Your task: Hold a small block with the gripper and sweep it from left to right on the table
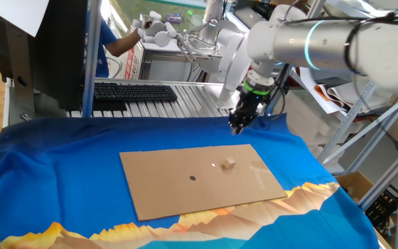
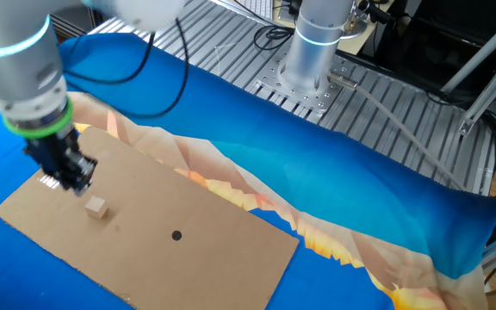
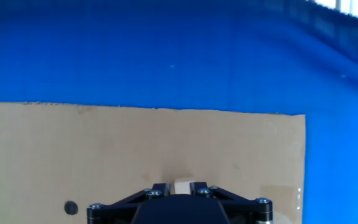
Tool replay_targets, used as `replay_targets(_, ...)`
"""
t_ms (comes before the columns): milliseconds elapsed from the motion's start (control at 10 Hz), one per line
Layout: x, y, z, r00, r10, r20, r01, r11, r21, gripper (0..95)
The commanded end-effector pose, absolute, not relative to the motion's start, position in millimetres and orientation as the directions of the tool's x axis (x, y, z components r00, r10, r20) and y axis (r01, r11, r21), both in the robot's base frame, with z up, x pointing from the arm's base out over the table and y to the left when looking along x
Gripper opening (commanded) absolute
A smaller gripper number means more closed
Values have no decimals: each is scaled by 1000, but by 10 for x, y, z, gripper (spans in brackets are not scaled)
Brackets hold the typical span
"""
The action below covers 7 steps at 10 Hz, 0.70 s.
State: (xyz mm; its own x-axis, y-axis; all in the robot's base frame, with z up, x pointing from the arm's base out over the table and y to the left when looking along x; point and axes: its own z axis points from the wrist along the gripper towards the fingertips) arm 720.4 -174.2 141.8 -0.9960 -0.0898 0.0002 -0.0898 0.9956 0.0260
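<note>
You'll find the small wooden block (image 2: 97, 207), just beyond the gripper's (image 2: 74, 176) fingertips, light, rigid and skittish, so pinch opposite flat faces; I cannot tell how wide the jaws stand.

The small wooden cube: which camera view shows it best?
The other fixed view: the wooden cube lies unobstructed on the cardboard, beside the claw. One fixed view shows it smaller; the hand view shows only its top.

Black keyboard (image 1: 135, 91) on grey slatted bench (image 1: 185, 104). White knobbed gripper (image 1: 159, 31) behind keyboard; person in blue (image 1: 112, 41) left of it.
</note>
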Motion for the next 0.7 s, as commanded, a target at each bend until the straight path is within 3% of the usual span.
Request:
replay_targets(100,7173,-1728,1389,-996,-89,-10,-89,996,21,190)
replay_targets(700,7175,-1724,1282,-995,-103,-6,-103,994,25,190)
